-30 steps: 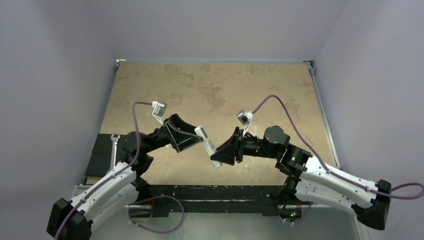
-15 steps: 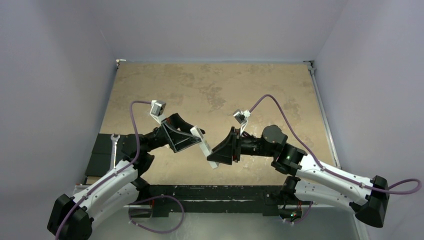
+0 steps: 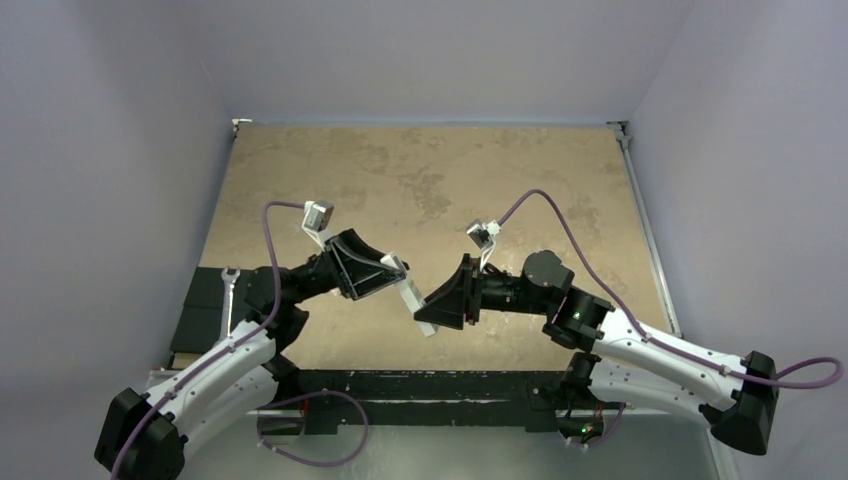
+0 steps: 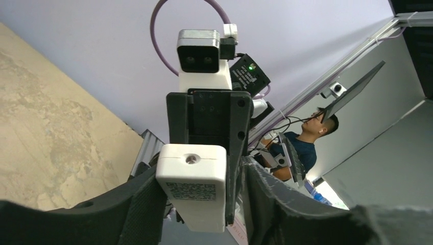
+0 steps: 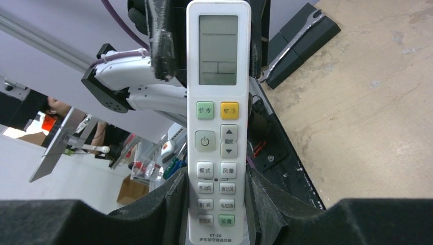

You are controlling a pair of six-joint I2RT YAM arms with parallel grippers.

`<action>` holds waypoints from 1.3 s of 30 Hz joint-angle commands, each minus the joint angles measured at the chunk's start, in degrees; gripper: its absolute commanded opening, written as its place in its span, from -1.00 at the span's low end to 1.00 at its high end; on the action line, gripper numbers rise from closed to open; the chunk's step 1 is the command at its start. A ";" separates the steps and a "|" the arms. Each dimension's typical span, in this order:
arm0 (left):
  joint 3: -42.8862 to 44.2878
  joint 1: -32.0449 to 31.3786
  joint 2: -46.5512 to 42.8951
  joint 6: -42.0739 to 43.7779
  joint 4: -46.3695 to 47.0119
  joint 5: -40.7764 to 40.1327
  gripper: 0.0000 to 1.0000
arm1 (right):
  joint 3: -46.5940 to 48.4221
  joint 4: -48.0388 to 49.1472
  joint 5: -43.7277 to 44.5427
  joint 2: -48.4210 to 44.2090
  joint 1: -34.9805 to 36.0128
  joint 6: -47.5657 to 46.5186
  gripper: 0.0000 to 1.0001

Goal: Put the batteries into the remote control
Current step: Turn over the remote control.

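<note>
- remote control (image 5: 218, 117) held in the air above the counter's (image 3: 420, 180) near edge, mid-span.
- right gripper (image 5: 217, 193) pinches the button end, likely bracing it for handover.
- left gripper (image 4: 199, 179) flanks the screen end; can't tell if it grips.

Left arm (image 3: 225, 365) and right arm (image 3: 650, 350) reach inward — right fingers (image 5: 168, 209) clamped, left fingers (image 4: 135, 209) part-closed.

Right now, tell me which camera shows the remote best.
The right wrist view: the remote fills the frame face-on, with its screen and buttons readable. The left wrist view shows only its end with a code sticker. The top view shows just a thin white sliver.
</note>
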 commanded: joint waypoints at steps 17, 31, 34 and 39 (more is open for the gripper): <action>2.56 0.31 -3.69 8.43 -21.69 -9.60 -1.00 | 7.08 -16.15 13.58 -0.25 -0.17 -9.78 0.60; 6.17 0.30 -0.65 10.53 -38.93 -17.19 -1.00 | 12.76 -25.12 23.77 7.24 2.77 -17.25 0.77; 6.78 0.30 -0.76 10.50 -42.39 -19.37 -1.00 | 14.10 -26.05 26.71 9.72 5.06 -18.15 0.77; 7.65 0.31 0.37 10.24 -46.57 -20.80 -1.00 | 16.13 -27.39 31.27 13.82 8.70 -18.85 0.70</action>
